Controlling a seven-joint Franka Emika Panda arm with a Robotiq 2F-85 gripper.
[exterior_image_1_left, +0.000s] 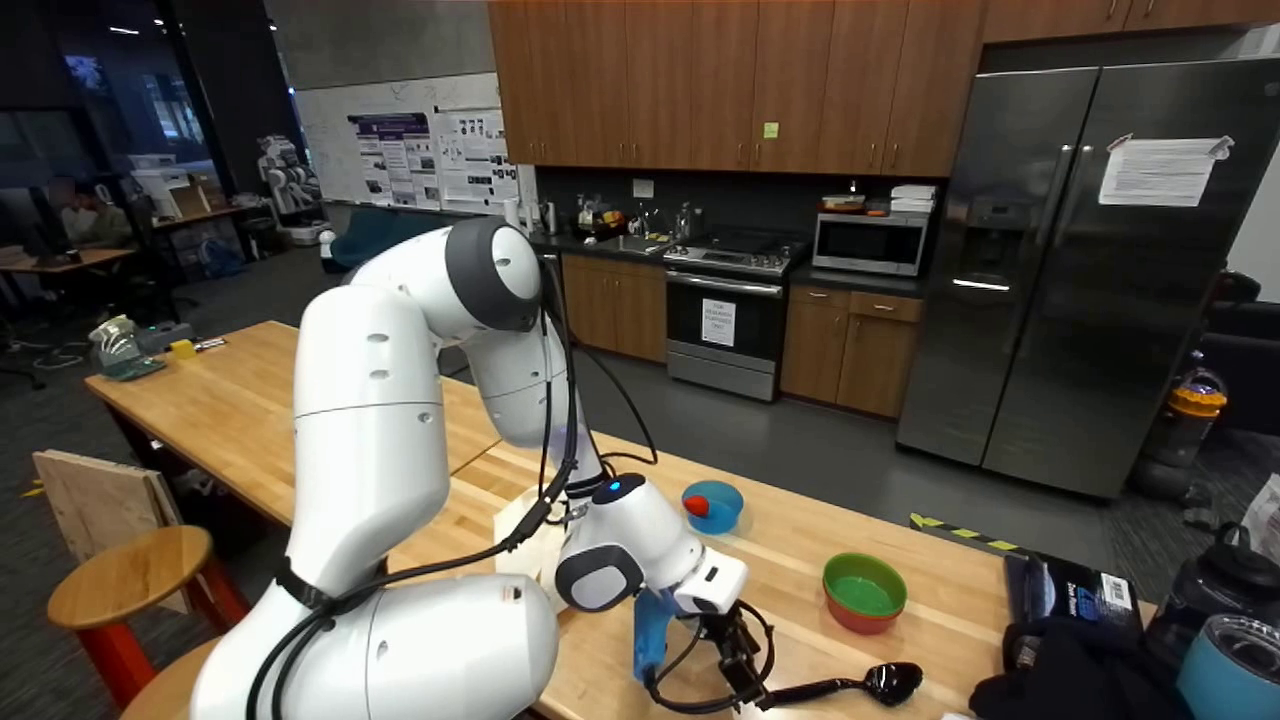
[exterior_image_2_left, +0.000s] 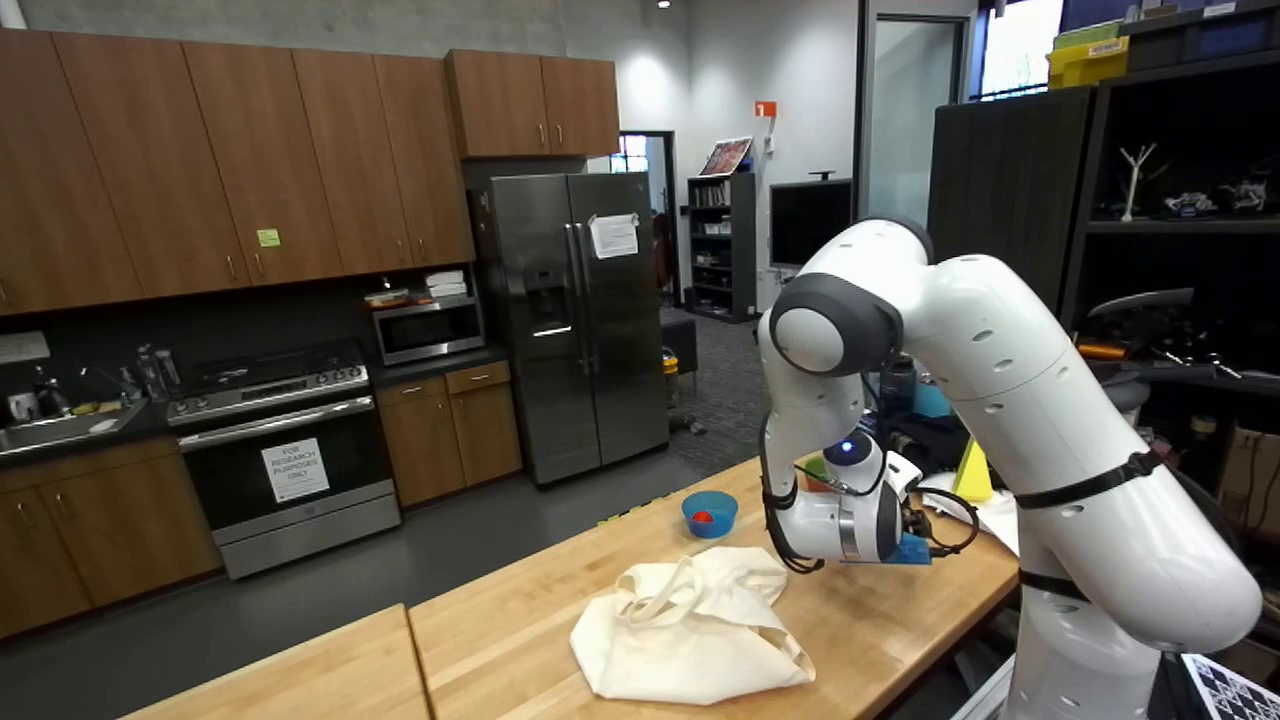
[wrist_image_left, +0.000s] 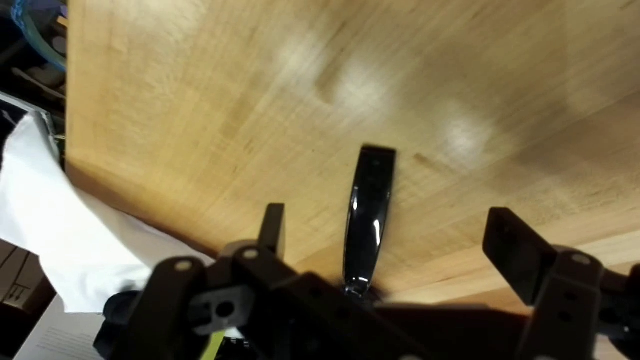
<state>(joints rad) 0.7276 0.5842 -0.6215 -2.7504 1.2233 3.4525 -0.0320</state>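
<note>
Wrist view: a glossy black spoon (wrist_image_left: 369, 215) lies on the grained wooden table (wrist_image_left: 225, 85), its long handle pointing nearly straight up the view, between the fingers of the claw (wrist_image_left: 387, 230), spread wide and holding nothing. In an exterior view, a paper sign (exterior_image_2_left: 296, 470) reads "FOR RESEARCH PURPOSES ONLY"; creased cream cloth (exterior_image_2_left: 690, 640) shares the table.
</note>
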